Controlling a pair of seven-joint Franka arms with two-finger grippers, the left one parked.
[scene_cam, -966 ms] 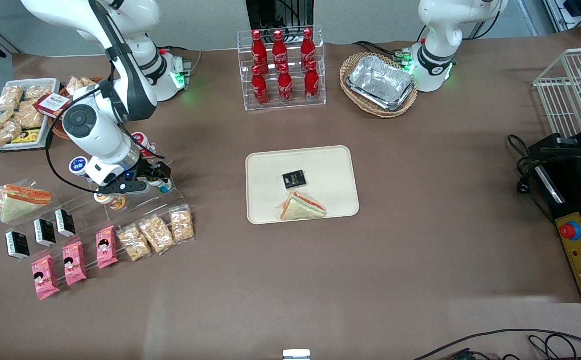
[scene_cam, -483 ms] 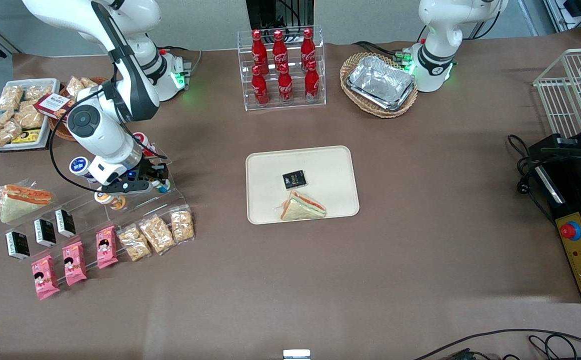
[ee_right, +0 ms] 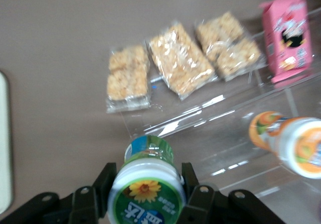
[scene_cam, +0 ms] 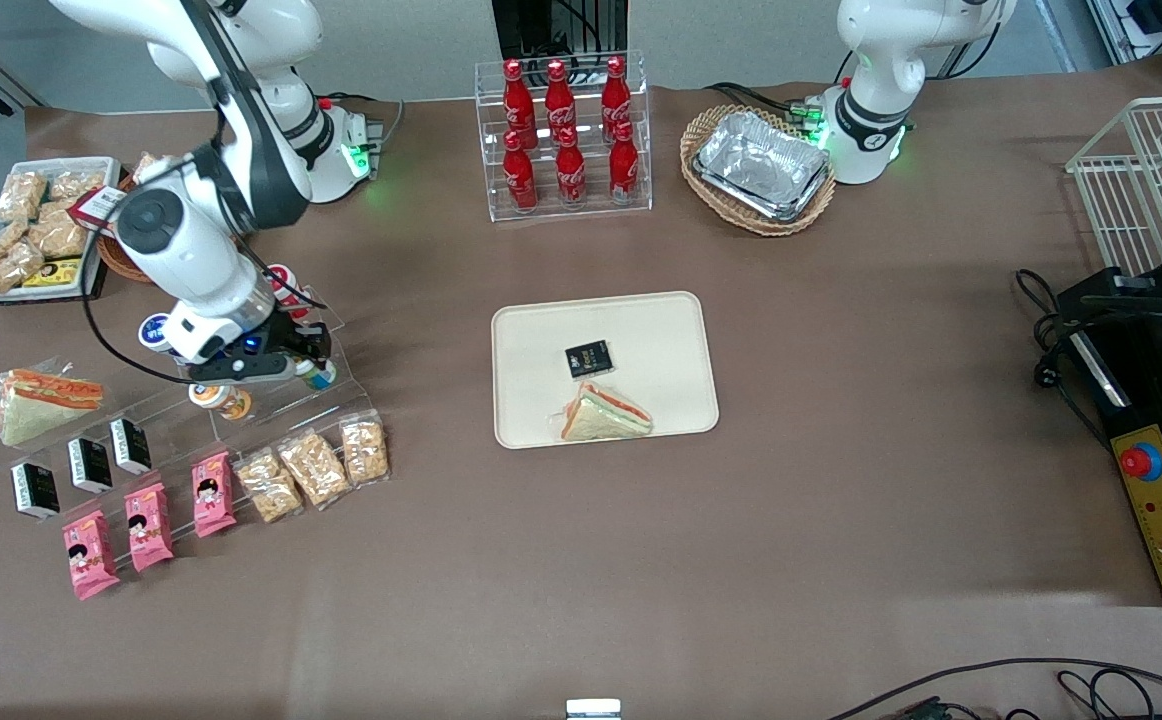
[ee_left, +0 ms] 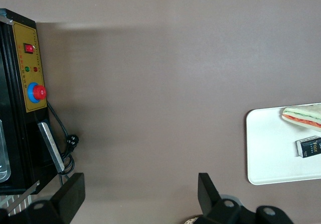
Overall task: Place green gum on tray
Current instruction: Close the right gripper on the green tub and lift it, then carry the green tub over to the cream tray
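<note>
The green gum (ee_right: 147,191), a small bottle with a green-rimmed white lid and a flower on top, sits between my right gripper's (ee_right: 147,180) black fingers (ee_right: 106,180), which are shut against its lid. In the front view the gripper (scene_cam: 309,362) hangs over the clear stepped stand (scene_cam: 286,405) at the working arm's end of the table, with the green gum (scene_cam: 320,375) showing just under it. The cream tray (scene_cam: 661,325) lies mid-table, toward the parked arm from the gripper, and holds a sandwich (scene_cam: 606,413) and a small black packet (scene_cam: 588,358).
An orange-lidded gum (ee_right: 297,139) lies on the stand beside the gripper; blue-lidded (scene_cam: 156,328) and red-lidded (scene_cam: 282,280) ones stand close by. Cracker bags (scene_cam: 311,466) and pink packets (scene_cam: 149,525) line the stand's front. A cola rack (scene_cam: 563,135) stands farther from the camera.
The right arm has barely moved, but its gripper has closed on the green gum.
</note>
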